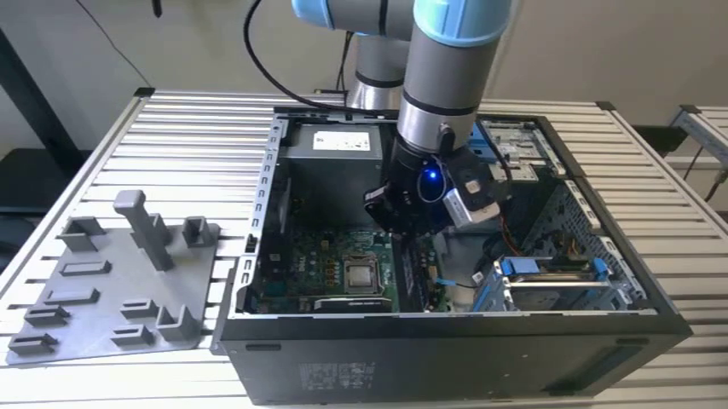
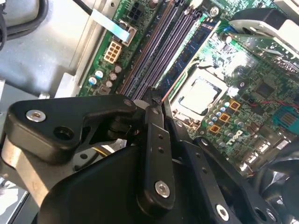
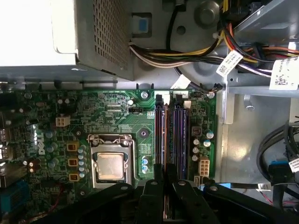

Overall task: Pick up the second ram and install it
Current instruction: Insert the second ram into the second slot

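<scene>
My gripper (image 1: 404,230) is down inside the open computer case (image 1: 262,213), right over the memory slots (image 3: 170,135) of the green motherboard (image 1: 307,268). In both wrist views its two black fingers (image 2: 154,135) stand almost together. A slim dark strip, the second ram (image 3: 164,205), is pinched between them, in line with the slots (image 2: 163,46) and reaching well past the fingers. The gripper's tips (image 2: 158,100) (image 3: 164,170) sit at the near end of the slots. The bluish stick (image 2: 194,49) above the slots is this same ram.
The silver processor (image 3: 111,166) (image 1: 361,274) sits beside the slots. A power supply (image 1: 341,149) and its cable bundle (image 3: 187,51) fill the case's far end. A drive cage (image 1: 557,281) is on the exterior view's right. A grey holder plate (image 1: 114,290) with a tall post (image 1: 142,226) lies outside.
</scene>
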Tool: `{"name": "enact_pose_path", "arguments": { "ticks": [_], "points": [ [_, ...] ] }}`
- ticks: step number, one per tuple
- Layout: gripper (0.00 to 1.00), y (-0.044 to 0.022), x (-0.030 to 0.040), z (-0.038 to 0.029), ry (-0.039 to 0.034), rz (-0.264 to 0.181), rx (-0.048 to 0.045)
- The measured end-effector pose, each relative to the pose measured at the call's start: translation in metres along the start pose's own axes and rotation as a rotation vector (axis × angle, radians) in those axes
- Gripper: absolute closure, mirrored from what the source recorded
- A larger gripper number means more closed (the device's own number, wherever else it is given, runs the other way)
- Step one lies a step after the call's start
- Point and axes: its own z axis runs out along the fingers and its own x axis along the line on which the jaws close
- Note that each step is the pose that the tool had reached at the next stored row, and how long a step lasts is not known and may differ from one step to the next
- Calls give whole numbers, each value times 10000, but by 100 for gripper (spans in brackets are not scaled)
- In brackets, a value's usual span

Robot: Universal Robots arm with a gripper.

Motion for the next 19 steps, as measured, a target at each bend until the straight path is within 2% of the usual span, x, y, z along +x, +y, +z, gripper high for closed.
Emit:
{"name": "enact_pose_path", "arguments": {
  "ticks": [4,9,14,19],
  "points": [
    [86,-7,-1,55,-14,1,-28],
    [86,-42,-3,102,-73,16,-180],
    [86,-48,-3,109,-70,48,-188],
    [86,-82,-4,120,-69,71,-188]
  ]
}}
